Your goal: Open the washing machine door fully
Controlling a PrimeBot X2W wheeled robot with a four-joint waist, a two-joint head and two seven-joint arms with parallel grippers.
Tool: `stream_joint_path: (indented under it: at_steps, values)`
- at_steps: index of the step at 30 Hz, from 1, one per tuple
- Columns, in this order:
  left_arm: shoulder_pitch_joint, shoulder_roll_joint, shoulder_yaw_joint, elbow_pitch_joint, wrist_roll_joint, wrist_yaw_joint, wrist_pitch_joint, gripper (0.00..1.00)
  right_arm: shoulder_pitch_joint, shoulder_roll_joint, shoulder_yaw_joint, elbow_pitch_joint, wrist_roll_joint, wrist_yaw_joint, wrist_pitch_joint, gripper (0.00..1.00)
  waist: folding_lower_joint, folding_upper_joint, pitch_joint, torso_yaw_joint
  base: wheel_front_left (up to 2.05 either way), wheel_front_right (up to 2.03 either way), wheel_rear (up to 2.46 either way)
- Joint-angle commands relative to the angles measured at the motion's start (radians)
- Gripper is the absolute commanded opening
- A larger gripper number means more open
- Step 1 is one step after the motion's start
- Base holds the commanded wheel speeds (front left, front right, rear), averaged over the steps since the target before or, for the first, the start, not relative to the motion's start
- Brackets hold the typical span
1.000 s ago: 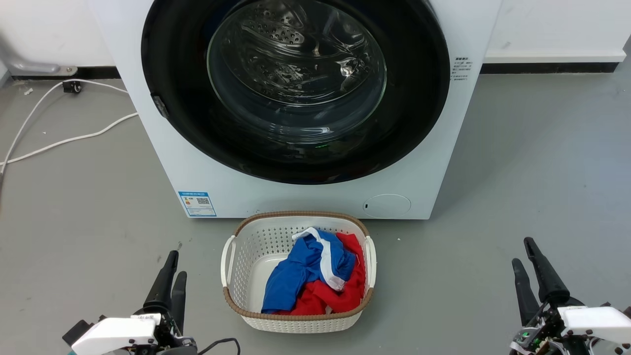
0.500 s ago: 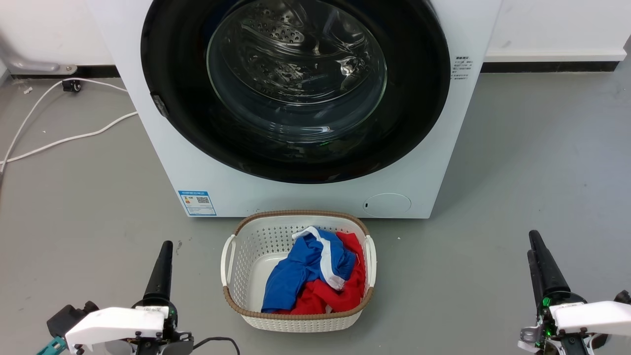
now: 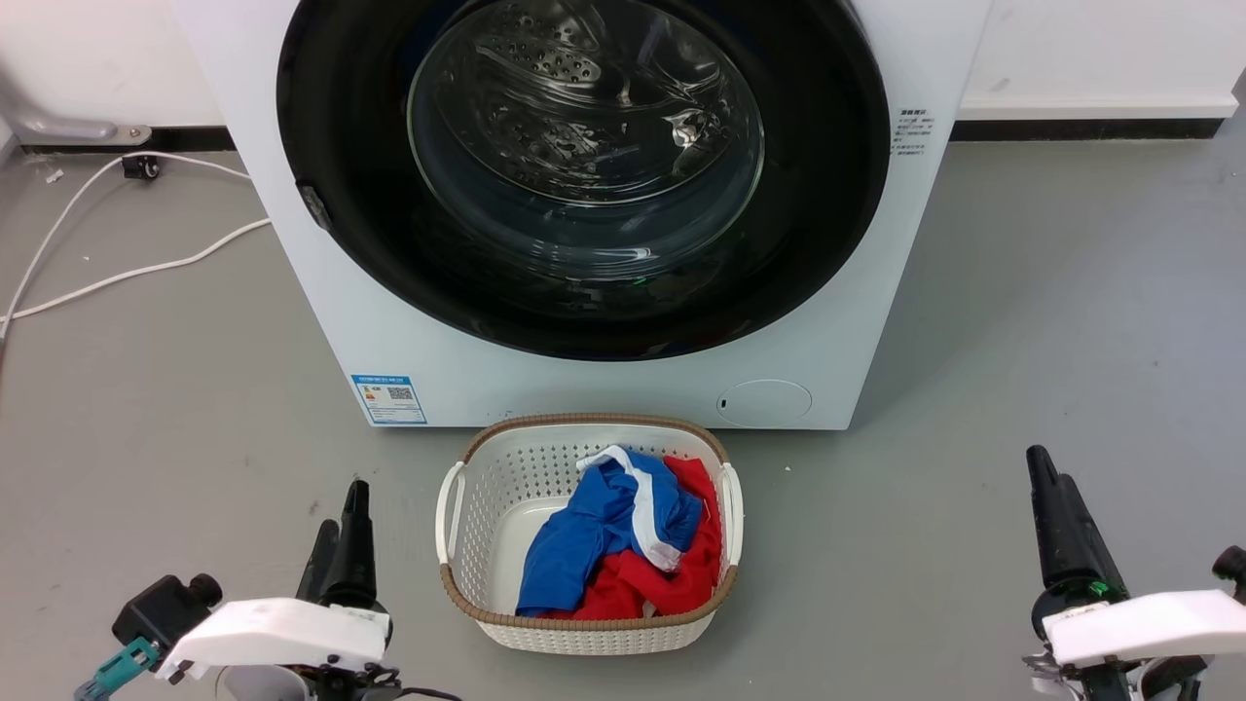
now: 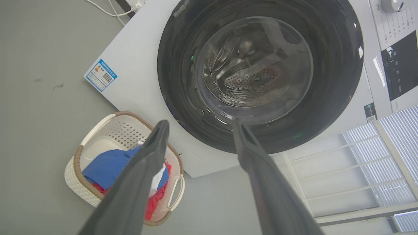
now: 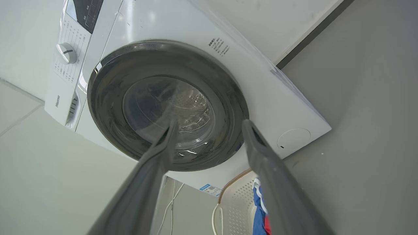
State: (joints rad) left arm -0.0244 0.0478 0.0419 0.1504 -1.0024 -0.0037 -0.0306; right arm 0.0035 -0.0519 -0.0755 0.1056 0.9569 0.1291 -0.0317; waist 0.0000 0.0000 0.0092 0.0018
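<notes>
The white washing machine [image 3: 837, 321] stands ahead on the floor. Its washing machine door [image 3: 341, 146], a glossy black disc with a clear glass bowl, lies flat against the front; a small latch tab [image 3: 313, 206] sits on its left edge. The door [image 4: 326, 107] fills the upper left wrist view, and the door [image 5: 107, 85] shows tilted in the right wrist view. My left gripper [image 3: 341, 516] is low at the left, open and empty. My right gripper [image 3: 1049, 477] is low at the right, open and empty. Both are far short of the machine.
A white laundry basket [image 3: 467, 545] with blue and red clothes sits on the floor right in front of the machine, between my arms. White cables [image 3: 127, 273] trail over the grey floor at the left. A blue label [image 3: 389, 399] marks the machine's lower left.
Both grippers have turned on their wrists, so their fingers show at a new angle. The right one has risen a little in the view. The door has not moved.
</notes>
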Motion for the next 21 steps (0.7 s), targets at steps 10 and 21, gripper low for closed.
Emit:
stream_joint_path:
  at_steps: [10,21]
  values:
    - [0.005,0.022,-0.044,-0.035,0.196,0.054,-0.041,1.0,0.015,-0.001,0.023,-0.069,-0.257,0.002,-0.042,1.0,0.0,0.0,0.0,0.002,0.0,0.0,0.0]
    - [0.008,0.044,-0.097,-0.055,0.344,0.104,-0.076,1.0,0.038,0.0,0.03,-0.102,-0.428,0.002,-0.077,1.0,0.0,0.0,0.003,0.006,0.0,0.0,0.0]
